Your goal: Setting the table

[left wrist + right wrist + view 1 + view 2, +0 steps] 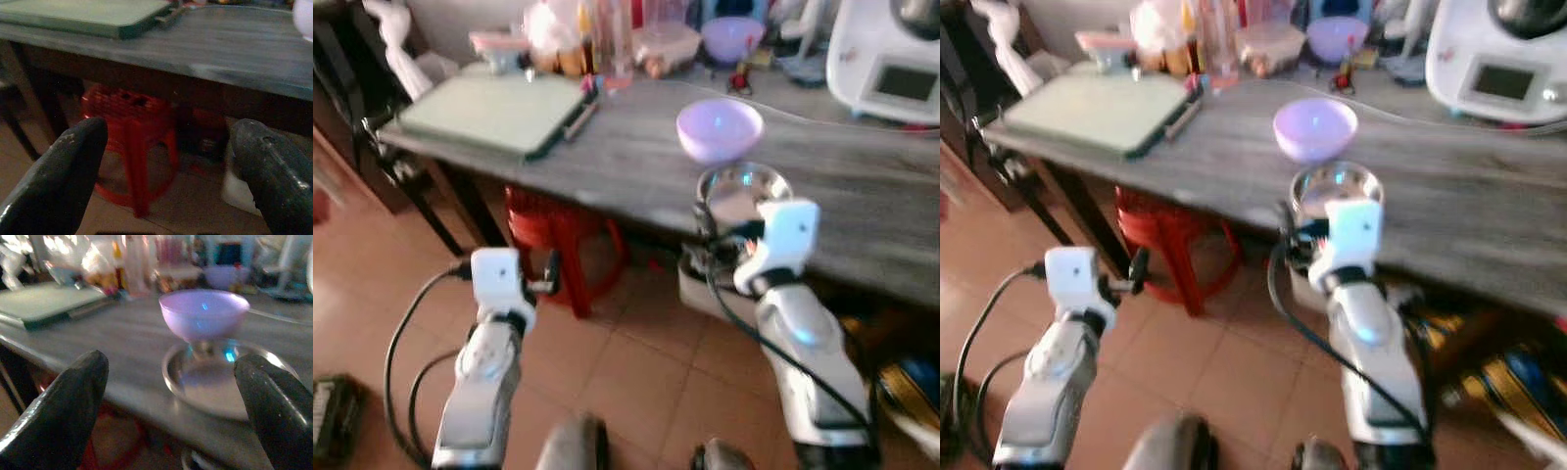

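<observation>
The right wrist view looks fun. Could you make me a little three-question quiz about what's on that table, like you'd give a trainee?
1. True or false: the purple bowl stands beyond the steel dish, farther from the table's front edge.
2. What red thing stands under the table?
3. The right gripper is: A) shut on the purple bowl, B) open, just before the steel dish, C) hanging by the floor.

Key: 1 true. 2 a red plastic stool. 3 B.
</observation>
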### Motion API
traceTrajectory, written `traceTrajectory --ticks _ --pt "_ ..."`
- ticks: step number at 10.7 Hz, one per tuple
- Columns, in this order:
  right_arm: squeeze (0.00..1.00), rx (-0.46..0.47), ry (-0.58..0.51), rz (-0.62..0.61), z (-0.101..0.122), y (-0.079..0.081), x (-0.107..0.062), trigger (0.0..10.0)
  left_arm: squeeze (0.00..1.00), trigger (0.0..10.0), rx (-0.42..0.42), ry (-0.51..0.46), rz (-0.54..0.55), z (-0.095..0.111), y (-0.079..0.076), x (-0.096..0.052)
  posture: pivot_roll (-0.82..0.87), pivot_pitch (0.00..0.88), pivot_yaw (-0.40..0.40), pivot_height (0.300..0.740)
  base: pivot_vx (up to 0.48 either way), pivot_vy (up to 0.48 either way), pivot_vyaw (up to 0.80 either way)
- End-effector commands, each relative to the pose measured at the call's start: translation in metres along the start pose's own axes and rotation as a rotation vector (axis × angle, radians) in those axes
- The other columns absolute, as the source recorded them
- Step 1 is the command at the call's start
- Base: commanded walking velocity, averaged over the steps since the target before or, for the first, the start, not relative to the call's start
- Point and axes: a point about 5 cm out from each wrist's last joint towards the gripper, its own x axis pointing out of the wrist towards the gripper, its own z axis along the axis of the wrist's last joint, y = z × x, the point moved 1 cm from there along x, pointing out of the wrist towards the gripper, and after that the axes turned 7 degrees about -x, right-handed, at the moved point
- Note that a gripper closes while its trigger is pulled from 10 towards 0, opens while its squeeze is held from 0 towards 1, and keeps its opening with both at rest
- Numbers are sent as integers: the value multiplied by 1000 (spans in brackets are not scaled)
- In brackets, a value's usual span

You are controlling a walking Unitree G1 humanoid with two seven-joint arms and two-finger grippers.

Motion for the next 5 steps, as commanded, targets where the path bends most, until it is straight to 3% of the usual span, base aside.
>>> traceTrajectory --ticks 1,3,5 --pt "0 11 -3 -1 -1 3 0 10000 0 10000 10 20 28 -4 8 -7 -8 84 89 740 -244 0 0" --pt "0 13 -1 -7 -2 4 0 10000 0 10000 9 28 27 -7 8 -9 -11 85 80 740 -133 0 0" --pt "0 10 -4 -17 -2 1 4 10000 0 10000 5 4 24 0 6 -1 -15 82 74 740 0 0 0"
